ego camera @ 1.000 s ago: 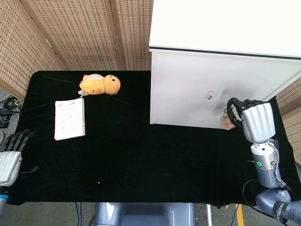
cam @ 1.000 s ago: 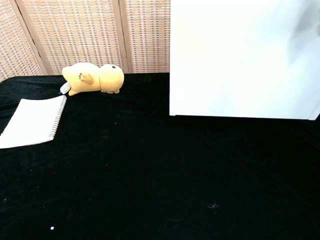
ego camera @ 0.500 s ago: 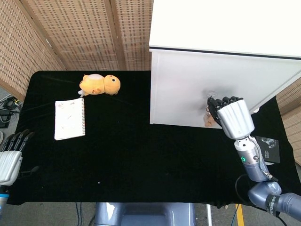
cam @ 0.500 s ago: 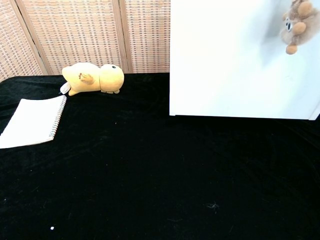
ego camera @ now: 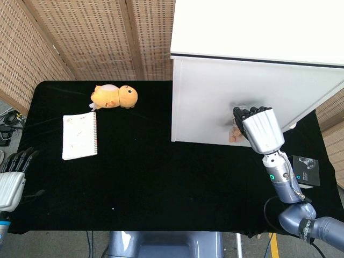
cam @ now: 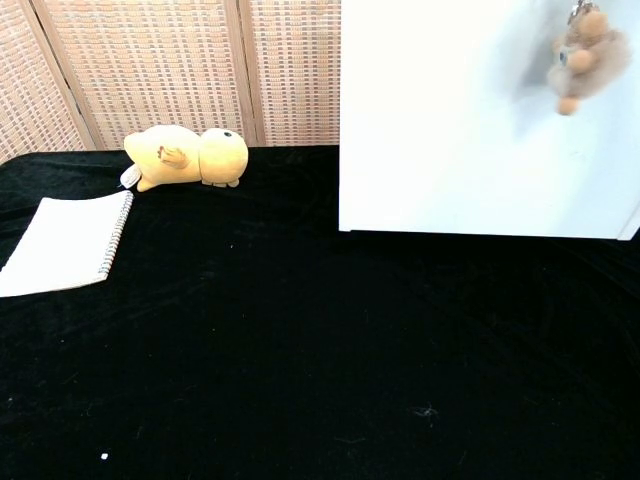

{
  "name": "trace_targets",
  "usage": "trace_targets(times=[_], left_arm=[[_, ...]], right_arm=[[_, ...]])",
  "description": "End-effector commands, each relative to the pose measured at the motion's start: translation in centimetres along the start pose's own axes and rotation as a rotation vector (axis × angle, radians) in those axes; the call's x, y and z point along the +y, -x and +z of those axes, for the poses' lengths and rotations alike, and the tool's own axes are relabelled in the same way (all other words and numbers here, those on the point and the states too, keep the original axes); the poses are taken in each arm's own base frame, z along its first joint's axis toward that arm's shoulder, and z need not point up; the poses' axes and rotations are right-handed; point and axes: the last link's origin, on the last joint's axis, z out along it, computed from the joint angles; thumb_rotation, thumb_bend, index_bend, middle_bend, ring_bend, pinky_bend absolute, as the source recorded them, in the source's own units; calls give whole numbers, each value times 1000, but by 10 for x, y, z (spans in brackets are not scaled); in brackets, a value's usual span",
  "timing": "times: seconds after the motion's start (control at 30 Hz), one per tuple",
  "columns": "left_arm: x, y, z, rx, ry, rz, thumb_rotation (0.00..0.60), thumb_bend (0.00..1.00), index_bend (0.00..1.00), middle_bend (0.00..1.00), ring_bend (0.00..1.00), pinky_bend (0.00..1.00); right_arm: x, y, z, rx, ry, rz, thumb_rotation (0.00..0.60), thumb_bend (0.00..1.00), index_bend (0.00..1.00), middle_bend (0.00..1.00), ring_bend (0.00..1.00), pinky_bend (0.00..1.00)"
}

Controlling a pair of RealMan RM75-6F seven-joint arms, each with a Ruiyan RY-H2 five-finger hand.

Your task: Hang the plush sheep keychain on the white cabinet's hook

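Note:
The white cabinet (ego camera: 209, 97) stands at the back right of the black table. My right hand (ego camera: 259, 130) is raised against its front face, fingertips (ego camera: 245, 113) over the spot where the hook sits, so the hook is hidden. It holds the tan plush sheep keychain (ego camera: 234, 135), which peeks out left of the palm. In the chest view the keychain (cam: 580, 58) dangles, blurred, in front of the cabinet (cam: 450, 120); the hand itself is out of that frame. My left hand (ego camera: 11, 180) hangs at the table's front left edge, holding nothing.
An orange plush toy (ego camera: 114, 97) (cam: 186, 157) lies at the back left, with a spiral notebook (ego camera: 79, 135) (cam: 62, 246) in front of it. A small dark box (ego camera: 305, 170) lies on the table by my right forearm. Wicker screens stand behind.
My right hand has moved left along the cabinet face to the hook's spot, carrying the keychain. In the chest view the plush came into sight and now hangs slightly further left.

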Motion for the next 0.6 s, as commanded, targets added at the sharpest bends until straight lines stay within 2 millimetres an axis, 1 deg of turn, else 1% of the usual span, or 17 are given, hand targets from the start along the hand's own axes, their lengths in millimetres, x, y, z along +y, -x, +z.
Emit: trace_targets(times=[0.03, 0.6], left_arm=[[0, 0, 0, 0, 1, 0, 600, 0, 0, 0, 0, 0], [0, -1, 0, 1, 1, -1, 600, 0, 0, 0, 0, 0]], right_arm=[[2, 1, -1, -4, 6, 0, 600, 622, 733, 925, 894, 1000], [10, 1, 0, -8, 18, -38, 600, 618, 735, 925, 894, 1000]])
